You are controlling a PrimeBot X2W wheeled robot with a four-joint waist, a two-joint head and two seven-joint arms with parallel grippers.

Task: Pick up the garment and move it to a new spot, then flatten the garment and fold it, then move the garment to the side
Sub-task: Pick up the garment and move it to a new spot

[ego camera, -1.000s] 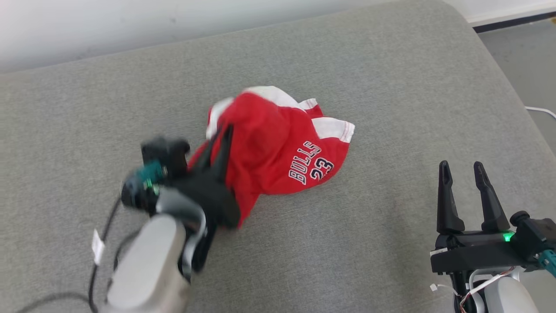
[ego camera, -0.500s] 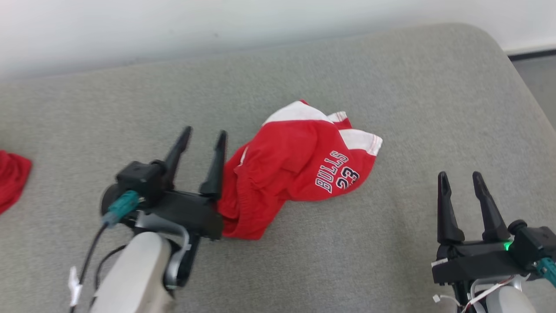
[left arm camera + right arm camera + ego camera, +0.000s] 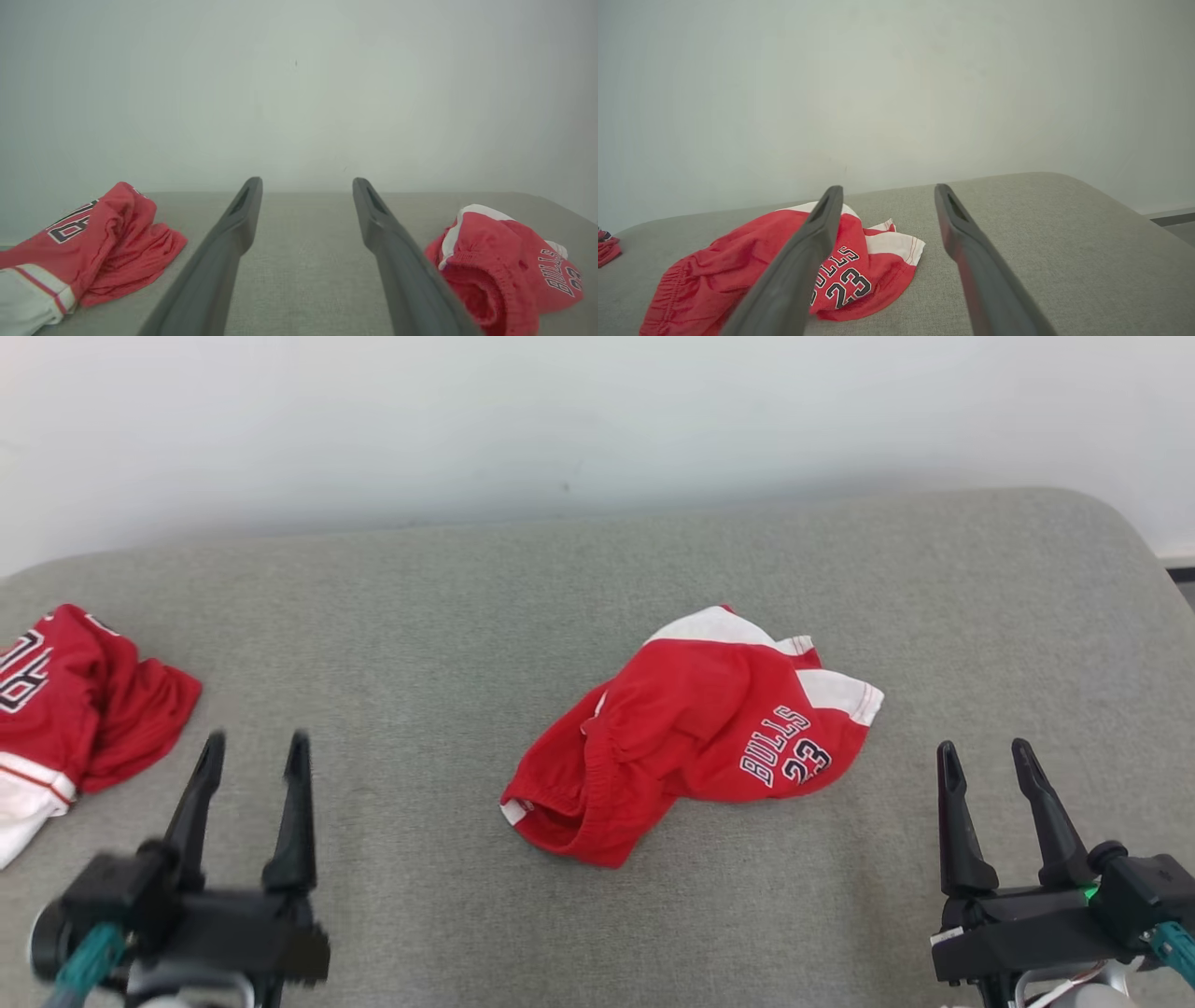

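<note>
A crumpled red and white garment [image 3: 695, 737] printed "BULLS 23" lies in a heap in the middle of the grey cushioned surface [image 3: 448, 607]. It also appears at the right of the left wrist view as the garment [image 3: 504, 266] and left of centre in the right wrist view as the garment [image 3: 752, 275]. My left gripper [image 3: 254, 756] stands open at the lower left, well apart from the cloth, with nothing between its fingers. My right gripper [image 3: 983, 754] stands open at the lower right, to the right of the heap, also holding nothing.
A second red and white jersey [image 3: 70, 709] lies bunched at the far left edge, seen too as the jersey [image 3: 79, 252]. A pale wall [image 3: 560, 420] runs behind the surface. The surface's rounded corner [image 3: 1134, 537] drops off at the right.
My left gripper let go of the garment and drew back to the lower left, open. The head camera tilted up and left, bringing the second jersey into view. The right gripper shifted a little to the left.
</note>
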